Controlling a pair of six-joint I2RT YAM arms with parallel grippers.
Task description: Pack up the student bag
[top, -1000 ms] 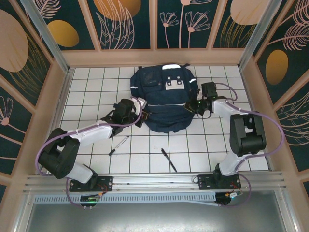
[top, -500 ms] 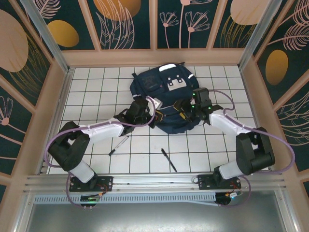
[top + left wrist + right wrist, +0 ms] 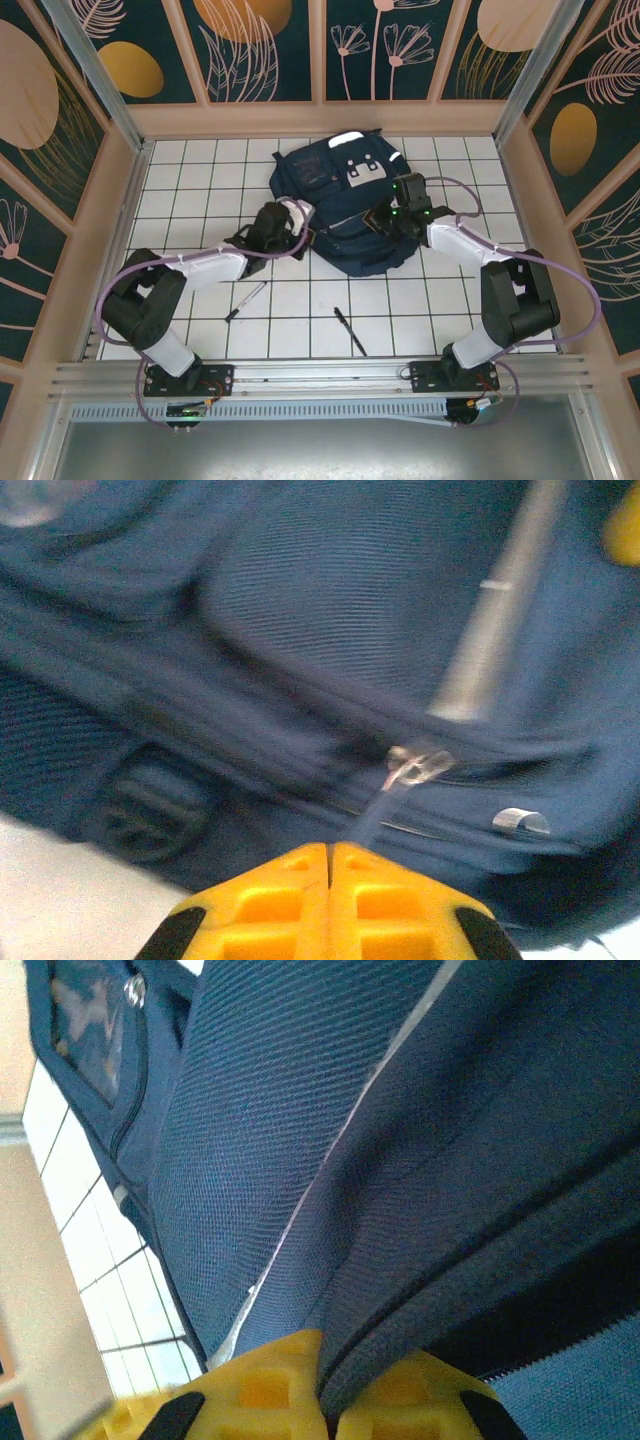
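The navy student bag (image 3: 345, 195) lies flat on the white tiled table at the back centre, its grey dotted patch facing up. My left gripper (image 3: 305, 228) is at the bag's near-left edge. In the left wrist view its yellow jaws (image 3: 330, 848) are shut on a thin pull tab that runs up to the metal zipper slider (image 3: 415, 765). My right gripper (image 3: 382, 220) is at the bag's near-right side. In the right wrist view its jaws (image 3: 328, 1370) are shut on a fold of the bag's fabric (image 3: 400, 1260).
Two pens lie on the tiles in front of the bag, a silver-black pen (image 3: 245, 300) on the left and a black pen (image 3: 350, 331) nearer the middle. Wooden walls (image 3: 120, 220) close in the table on three sides.
The right gripper moved onto the bag's near-right side, opened wider and then shut on a fold of fabric. The left gripper drew back a little to the left, still shut.
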